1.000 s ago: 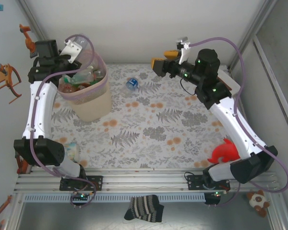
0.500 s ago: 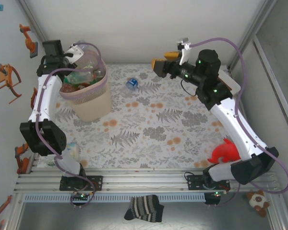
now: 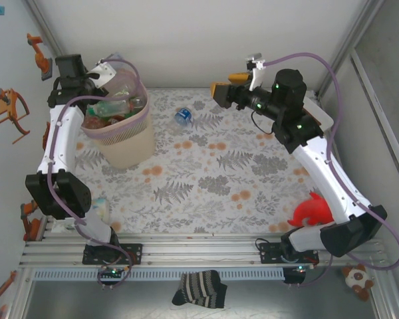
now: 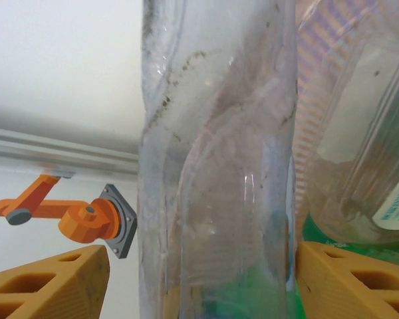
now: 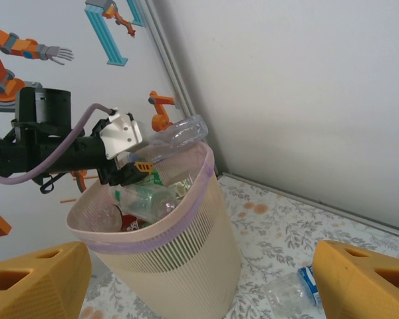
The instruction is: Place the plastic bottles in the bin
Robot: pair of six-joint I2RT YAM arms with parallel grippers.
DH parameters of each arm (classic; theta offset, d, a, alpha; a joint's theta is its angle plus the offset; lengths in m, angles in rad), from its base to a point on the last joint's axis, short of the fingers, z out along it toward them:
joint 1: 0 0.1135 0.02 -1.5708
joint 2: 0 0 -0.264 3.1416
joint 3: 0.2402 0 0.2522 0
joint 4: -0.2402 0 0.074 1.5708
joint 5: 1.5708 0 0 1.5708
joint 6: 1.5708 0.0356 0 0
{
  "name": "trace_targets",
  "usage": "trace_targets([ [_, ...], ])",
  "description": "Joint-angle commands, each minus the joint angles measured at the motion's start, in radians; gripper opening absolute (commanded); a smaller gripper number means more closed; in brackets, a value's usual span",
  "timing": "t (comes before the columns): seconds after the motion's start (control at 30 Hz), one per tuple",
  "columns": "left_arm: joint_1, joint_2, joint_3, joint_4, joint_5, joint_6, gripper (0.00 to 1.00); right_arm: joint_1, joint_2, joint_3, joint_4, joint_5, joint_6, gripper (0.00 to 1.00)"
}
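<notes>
Upper left of the overhead frame: my left tool (image 5: 128,158) hangs over the bin (image 3: 130,143), jaws parted around a clear bottle (image 4: 213,166). One finger touches it and the other stands just off, so I judge the jaws are still closing on it above the piled bottles (image 3: 110,109). Upper centre, my right tool (image 3: 218,92) hovers spread wide and empty, facing the bin. A blue-labelled bottle (image 3: 182,115) lies on the floral worktop (image 3: 219,173) between them, probably my next pick.

lab test cell, aluminium rails (image 3: 199,251)
</notes>
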Motion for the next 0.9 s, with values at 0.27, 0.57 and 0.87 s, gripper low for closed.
trace_targets([
  [0.27, 0.036, -0.09, -0.034, -0.125, 0.154, -0.058, 0.53, 0.002, -0.024, -0.002, 0.025, 0.008, 0.023, 0.85],
  [0.57, 0.082, -0.172, -0.132, -0.095, 0.099, -0.072, 0.52, 0.001, 0.002, 0.013, 0.045, -0.007, 0.038, 0.85],
  [0.87, 0.126, -0.253, -0.18, -0.003, 0.101, -0.118, 0.5, 0.001, 0.021, 0.019, 0.066, -0.022, 0.057, 0.85],
])
